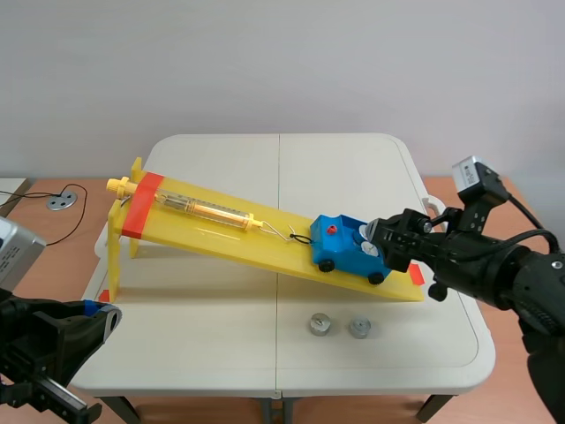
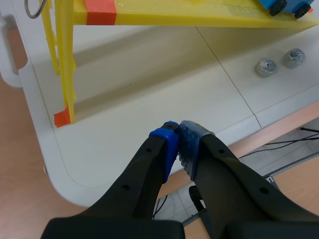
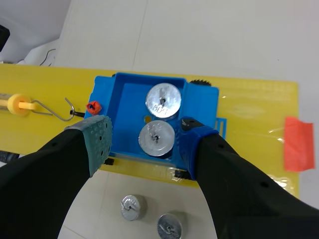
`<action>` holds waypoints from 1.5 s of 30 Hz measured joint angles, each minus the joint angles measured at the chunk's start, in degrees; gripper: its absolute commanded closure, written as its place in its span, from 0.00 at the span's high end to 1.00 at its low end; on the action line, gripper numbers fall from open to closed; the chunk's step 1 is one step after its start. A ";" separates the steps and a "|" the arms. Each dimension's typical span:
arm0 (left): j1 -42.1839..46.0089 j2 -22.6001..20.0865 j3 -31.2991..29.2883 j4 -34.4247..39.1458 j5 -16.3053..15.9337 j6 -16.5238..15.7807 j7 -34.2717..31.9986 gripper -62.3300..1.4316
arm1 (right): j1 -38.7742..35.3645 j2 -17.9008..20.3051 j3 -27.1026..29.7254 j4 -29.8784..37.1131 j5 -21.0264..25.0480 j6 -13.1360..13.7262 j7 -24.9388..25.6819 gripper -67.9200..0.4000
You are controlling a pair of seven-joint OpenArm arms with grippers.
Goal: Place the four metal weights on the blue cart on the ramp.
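**1. Left gripper** (image 1: 99, 320), one. It sits low by the near left corner of the white tabletop (image 1: 221, 340). Its fingers (image 2: 167, 147) are clenched together on nothing, with the blue pads meeting.

**2. Ramp** (image 1: 265, 240), one. It is yellow, with the raised end at the left on yellow legs, and it slopes down to the right across the tabletop. There are two orange-red tape pieces on its deck: a broad band (image 1: 141, 205) at the high end and a small patch at the low end.

**3. Spring scale** (image 1: 207, 210), one. This is a clear yellow tube lying along the upper half of the ramp. The wire hook at its lower end points toward the cart.

**4. Blue cart** (image 1: 344, 249), one. It stands on the lower part of the ramp on black wheels and has an open tray on top.

**5. Metal weights**, four counted, all round and silver.
- Two lie in the cart's tray, one (image 3: 163, 101) ahead of the other (image 3: 156, 138), close together.
- Two stand on the tabletop just in front of the ramp's lower end. One (image 1: 319, 325) is beside the other (image 1: 358, 329); they are near each other but apart.

**6. Right gripper** (image 1: 388, 238), one. It is at the cart, over the ramp's low end. Its fingers are released and spread wide, with the grey-green pad (image 3: 98, 139) on one side of the nearer tray weight and the blue pad on the other. Whether the pads touch the cart cannot be told.
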 measured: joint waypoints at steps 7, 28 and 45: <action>0.00 0.00 0.00 0.00 0.00 0.00 0.00 0.07 | -4.55 4.22 3.13 10.82 0.02 1.55 0.00 0.44; 0.00 0.00 0.00 0.00 0.00 0.00 0.00 0.07 | -25.16 12.72 2.62 35.91 -2.32 3.06 -2.84 0.44; 0.00 0.00 0.00 0.00 0.00 0.00 0.00 0.07 | -20.94 11.43 -17.62 27.39 -23.28 -2.73 5.99 0.44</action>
